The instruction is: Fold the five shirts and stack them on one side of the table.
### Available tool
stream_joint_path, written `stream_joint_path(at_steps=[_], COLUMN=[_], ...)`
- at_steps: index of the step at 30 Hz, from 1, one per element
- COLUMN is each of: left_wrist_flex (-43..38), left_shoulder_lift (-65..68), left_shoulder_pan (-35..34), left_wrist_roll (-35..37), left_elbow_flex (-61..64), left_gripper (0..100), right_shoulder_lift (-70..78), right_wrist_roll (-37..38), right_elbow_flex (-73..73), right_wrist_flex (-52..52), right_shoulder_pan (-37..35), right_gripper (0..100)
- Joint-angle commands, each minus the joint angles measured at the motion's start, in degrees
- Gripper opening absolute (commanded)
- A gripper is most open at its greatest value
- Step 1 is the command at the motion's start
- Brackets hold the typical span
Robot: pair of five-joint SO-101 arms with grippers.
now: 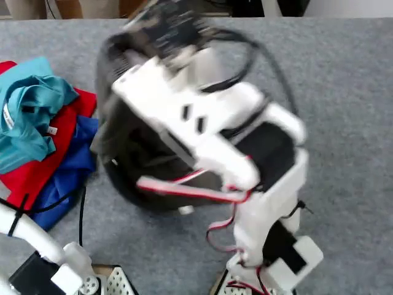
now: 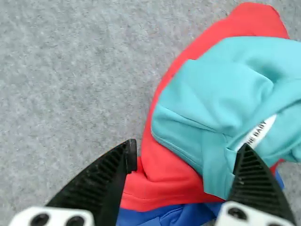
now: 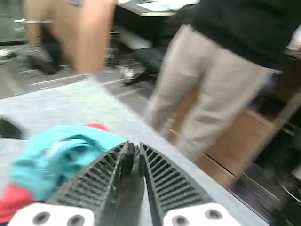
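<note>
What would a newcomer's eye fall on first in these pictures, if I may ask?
First comes the big white arm, reared up over a black shirt in the middle of the table. Next is the bright pile at the left edge in the high view: a teal shirt crumpled on a red shirt, with a blue shirt beneath. The left gripper is open just above that pile.

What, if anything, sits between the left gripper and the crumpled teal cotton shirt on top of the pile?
Nothing visible. The left gripper hangs open right over the crumpled teal shirt, which lies on top of the red shirt and blue shirt, with no object between.
</note>
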Motion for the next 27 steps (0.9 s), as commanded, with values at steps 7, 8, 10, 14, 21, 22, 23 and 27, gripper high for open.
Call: stream_joint_path(at_steps=[7, 8, 10, 14, 21, 22, 23, 27], left_wrist_flex=[11.3, 12.7, 14.6, 15.4, 15.5, 15.3, 15.1, 13.4], left_shoulder_lift=[-2.2, -2.2, -2.2, -2.1, -3.2, -4.0, -5.1, -10.2], left_shoulder_pan=[-8.4, -8.8, -8.9, -5.5, 1.8, 1.6, 0.9, -2.0], left_wrist_roll=[-0.4, -0.4, -0.4, -0.4, -0.4, -0.4, -0.4, -3.7], left_elbow_flex=[-4.2, -4.7, -5.6, -5.1, -0.8, -0.6, -0.6, -0.4], left_gripper=[33, 33, 33, 33, 33, 33, 33, 33], right_shoulder_lift=[4.3, 4.4, 4.6, 4.0, 3.9, 3.9, 3.9, 3.8], right_wrist_roll=[0.9, 1.1, 2.1, 5.8, 6.4, 6.4, 6.4, 6.4], right_elbow_flex=[12.6, 16.9, 26.2, 47.0, 81.5, 85.1, 88.4, 96.5], right_wrist_flex=[17.8, 17.7, 16.3, 4.7, -21.9, -25.0, -27.8, -34.5], right_shoulder_pan=[33.1, 34.2, 35.5, 36.1, 39.3, 39.8, 40.3, 43.0], right_gripper=[0.2, 0.2, 0.2, 0.2, 0.2, 0.2, 0.2, 0.2])
